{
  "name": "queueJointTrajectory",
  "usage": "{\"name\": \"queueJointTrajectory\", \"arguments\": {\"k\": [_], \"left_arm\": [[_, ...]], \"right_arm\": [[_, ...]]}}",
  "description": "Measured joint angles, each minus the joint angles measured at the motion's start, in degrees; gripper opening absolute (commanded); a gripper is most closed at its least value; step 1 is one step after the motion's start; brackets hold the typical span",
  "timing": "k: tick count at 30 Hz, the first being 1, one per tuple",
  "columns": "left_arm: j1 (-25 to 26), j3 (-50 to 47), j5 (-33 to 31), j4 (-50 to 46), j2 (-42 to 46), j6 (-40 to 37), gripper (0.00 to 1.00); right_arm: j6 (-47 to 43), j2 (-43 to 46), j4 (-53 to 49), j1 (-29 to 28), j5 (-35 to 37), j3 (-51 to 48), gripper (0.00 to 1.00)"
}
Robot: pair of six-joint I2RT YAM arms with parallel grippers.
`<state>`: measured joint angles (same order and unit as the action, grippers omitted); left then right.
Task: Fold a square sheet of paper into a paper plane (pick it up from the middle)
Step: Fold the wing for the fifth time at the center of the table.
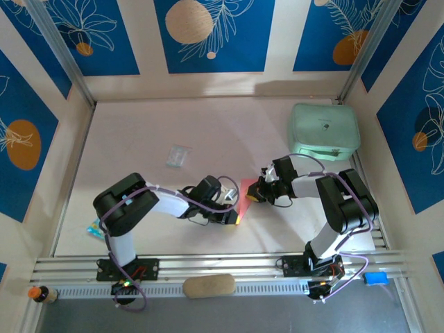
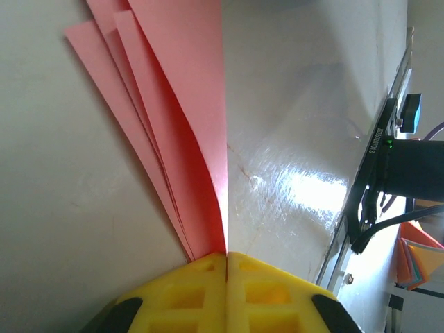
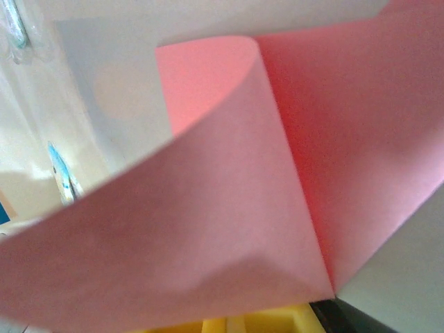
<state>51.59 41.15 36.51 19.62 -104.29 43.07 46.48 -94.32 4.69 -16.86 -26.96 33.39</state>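
Observation:
The square sheet of paper is salmon pink and hangs between my two grippers over the middle of the table. In the left wrist view the sheet of paper is folded into several layers that fan out from the yellow jaws. My left gripper is shut on their narrow end. My right gripper is shut on the other end, where the sheet of paper curls over and hides most of its yellow fingers. Whether it has a paper plane's shape I cannot tell.
A mint-green case stands at the back right. A clear plastic packet lies left of centre. A tan pad rests on the front rail, and a small teal item lies by the left arm. The right arm's base stands nearby.

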Motion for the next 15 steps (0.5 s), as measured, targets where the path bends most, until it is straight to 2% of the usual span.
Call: {"name": "queueJointTrajectory", "arguments": {"k": [2, 8, 15], "left_arm": [[0.09, -0.02, -0.37, -0.26, 0.24, -0.02, 0.07], [0.39, -0.94, -1.60, -2.34, 1.99, -0.07, 0.05], [1.14, -3.17, -2.19, -5.33, 5.20, 0.11, 0.08]], "right_arm": [[0.00, 0.00, 0.02, 0.00, 0.00, 0.00, 0.05], [0.02, 0.00, 0.00, -0.04, -0.02, 0.00, 0.05], [0.04, 0.00, 0.04, -0.04, 0.00, 0.00, 0.05]]}}
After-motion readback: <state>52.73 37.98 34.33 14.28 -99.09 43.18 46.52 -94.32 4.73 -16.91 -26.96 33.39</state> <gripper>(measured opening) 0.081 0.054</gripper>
